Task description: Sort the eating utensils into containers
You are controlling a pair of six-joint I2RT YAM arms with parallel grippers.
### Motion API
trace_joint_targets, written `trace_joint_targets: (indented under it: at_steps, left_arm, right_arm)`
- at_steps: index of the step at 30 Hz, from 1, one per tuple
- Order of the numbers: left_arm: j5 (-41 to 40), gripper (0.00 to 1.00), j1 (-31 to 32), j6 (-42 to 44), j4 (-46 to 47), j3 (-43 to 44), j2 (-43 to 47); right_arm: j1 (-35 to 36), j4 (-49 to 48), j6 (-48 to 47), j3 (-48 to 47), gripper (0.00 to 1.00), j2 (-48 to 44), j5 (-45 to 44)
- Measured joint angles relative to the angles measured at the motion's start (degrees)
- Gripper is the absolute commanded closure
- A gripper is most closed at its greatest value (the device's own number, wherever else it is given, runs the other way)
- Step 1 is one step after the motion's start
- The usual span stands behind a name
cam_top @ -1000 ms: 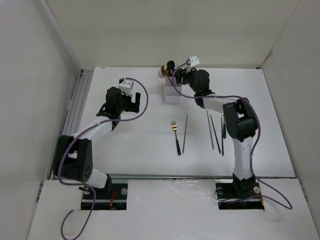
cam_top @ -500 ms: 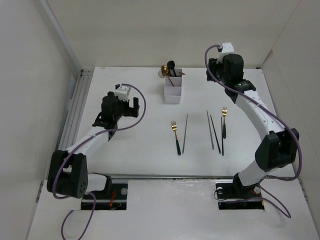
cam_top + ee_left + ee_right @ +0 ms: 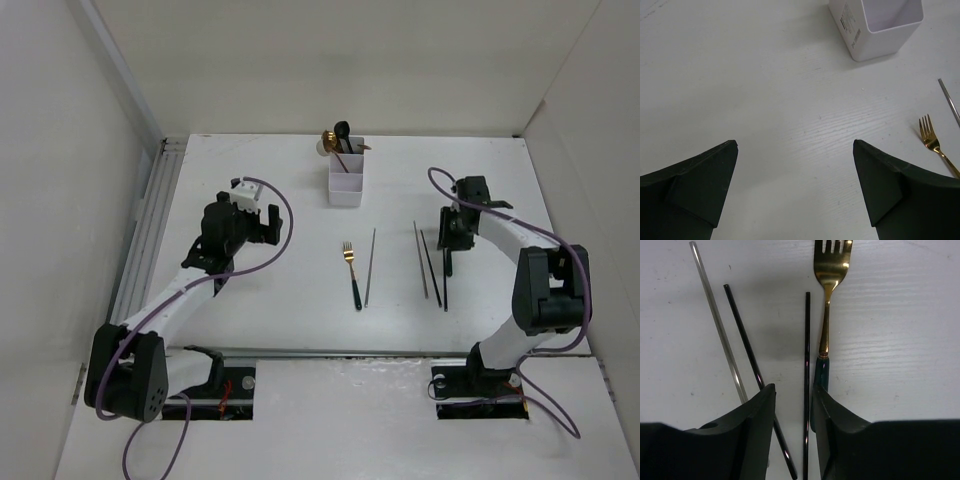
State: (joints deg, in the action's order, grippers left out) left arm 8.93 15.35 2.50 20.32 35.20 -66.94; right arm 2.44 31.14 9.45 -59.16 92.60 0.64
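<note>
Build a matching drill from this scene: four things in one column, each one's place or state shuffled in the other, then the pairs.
1. white plastic three-compartment organiser
2. right gripper
3. left gripper
4. gold, black-handled fork nearer the left arm

A. wide open over bare white table
B. flat beside a grey metal chopstick
C. spoons stand in its far compartment
D. fingers straddle a thin dark chopstick

Pairs: 1-C, 2-D, 3-A, 4-B.

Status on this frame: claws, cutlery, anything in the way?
Left claw open, empty. Right claw slightly open, low, straddling a dark chopstick. Gold fork and second chopstick crowd it on either side.
</note>
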Motion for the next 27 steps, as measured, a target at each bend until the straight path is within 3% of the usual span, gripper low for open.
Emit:
trace_joint_targets:
  at_steps: [7, 27]
  left_arm:
    - [-0.4, 0.0, 0.3, 0.0, 0.0, -0.3, 0.8]
    - [-0.3, 0.0, 0.3, -0.5, -0.1, -0.3, 0.1]
  right_arm:
    - [-0.5, -0.1, 1.4, 0.5, 0.73, 1.5, -1.5]
    - [-1.4, 2.8, 0.8, -2.0, 0.72, 4.5, -7.7]
